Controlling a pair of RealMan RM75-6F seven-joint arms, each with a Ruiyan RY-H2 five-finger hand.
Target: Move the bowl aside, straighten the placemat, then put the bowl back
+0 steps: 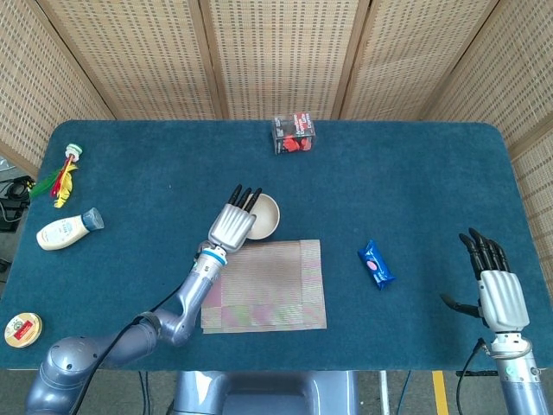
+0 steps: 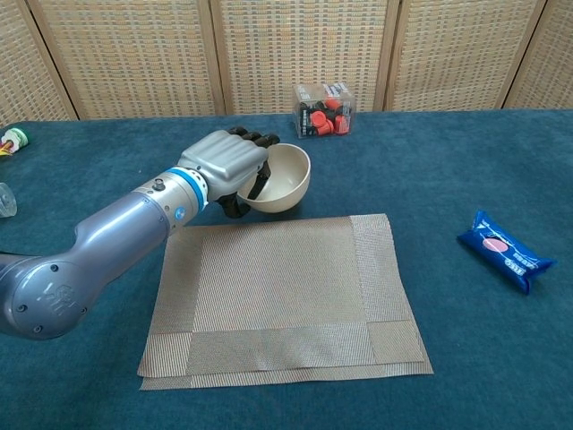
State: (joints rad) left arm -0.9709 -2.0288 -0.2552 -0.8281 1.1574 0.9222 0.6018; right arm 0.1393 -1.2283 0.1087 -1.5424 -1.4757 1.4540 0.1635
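The cream bowl (image 1: 267, 213) (image 2: 285, 176) sits just behind the far edge of the striped beige placemat (image 1: 268, 285) (image 2: 282, 296). It is tilted, with its right side raised. My left hand (image 1: 232, 226) (image 2: 226, 160) grips the bowl's left rim, fingers inside it and thumb below. The placemat lies flat, with a second layer showing along its near edge. My right hand (image 1: 500, 296) hovers at the near right corner of the table with its fingers spread, holding nothing; only the head view shows it.
A clear box of red and black pieces (image 1: 295, 136) (image 2: 324, 109) stands at the back centre. A blue snack packet (image 1: 376, 264) (image 2: 503, 251) lies right of the mat. A white bottle (image 1: 65, 231), a feathered toy (image 1: 65, 171) and a round tin (image 1: 22, 328) lie at the left.
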